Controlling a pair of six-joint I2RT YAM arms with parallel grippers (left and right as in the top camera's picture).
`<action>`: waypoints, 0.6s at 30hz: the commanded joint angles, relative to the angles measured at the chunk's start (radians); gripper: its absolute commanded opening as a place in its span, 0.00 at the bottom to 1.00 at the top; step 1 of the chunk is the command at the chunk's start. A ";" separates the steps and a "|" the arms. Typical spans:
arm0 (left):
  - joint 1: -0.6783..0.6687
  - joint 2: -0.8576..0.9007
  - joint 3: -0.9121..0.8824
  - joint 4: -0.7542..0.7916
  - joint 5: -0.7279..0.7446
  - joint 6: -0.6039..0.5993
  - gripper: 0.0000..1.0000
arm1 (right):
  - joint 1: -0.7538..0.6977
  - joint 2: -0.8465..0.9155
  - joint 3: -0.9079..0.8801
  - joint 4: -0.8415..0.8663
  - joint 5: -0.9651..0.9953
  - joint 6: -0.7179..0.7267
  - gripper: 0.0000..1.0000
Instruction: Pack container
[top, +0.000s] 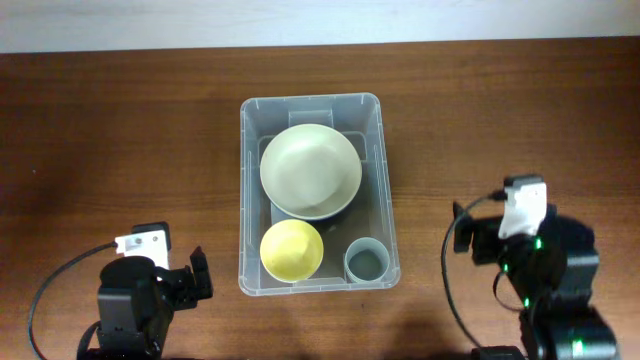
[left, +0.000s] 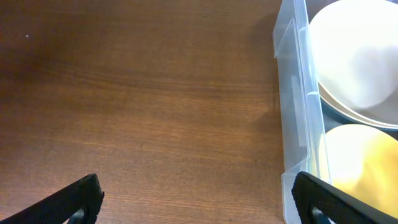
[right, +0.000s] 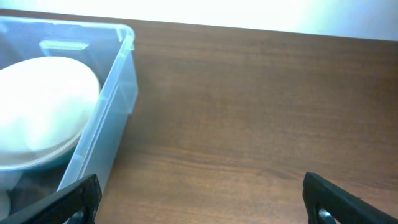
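Observation:
The clear plastic container (top: 378, 180) stands at the table's middle. Inside it lie a large pale green bowl (top: 311, 170), a smaller yellow bowl (top: 291, 249) and a grey-blue cup (top: 367, 262). My left gripper (left: 199, 202) is open and empty over bare wood, left of the container wall (left: 292, 112); the pale bowl (left: 357, 56) and yellow bowl (left: 360, 155) show beyond that wall. My right gripper (right: 202, 202) is open and empty over bare wood, right of the container (right: 112, 106), with the pale bowl (right: 43, 106) in it.
The wooden table (top: 120, 140) reaches a pale wall strip at the far edge. Both arms sit near the front edge, the left arm (top: 140, 290) at front left and the right arm (top: 540, 270) at front right, each trailing black cables.

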 joint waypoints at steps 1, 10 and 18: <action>0.001 0.000 -0.002 0.002 -0.011 -0.009 0.99 | 0.006 -0.133 -0.105 -0.002 -0.064 -0.002 0.99; 0.001 0.000 -0.002 0.002 -0.011 -0.009 0.99 | 0.006 -0.410 -0.262 -0.002 -0.106 -0.003 0.99; 0.001 0.000 -0.002 0.002 -0.011 -0.010 0.99 | 0.006 -0.566 -0.313 -0.002 -0.091 -0.002 0.99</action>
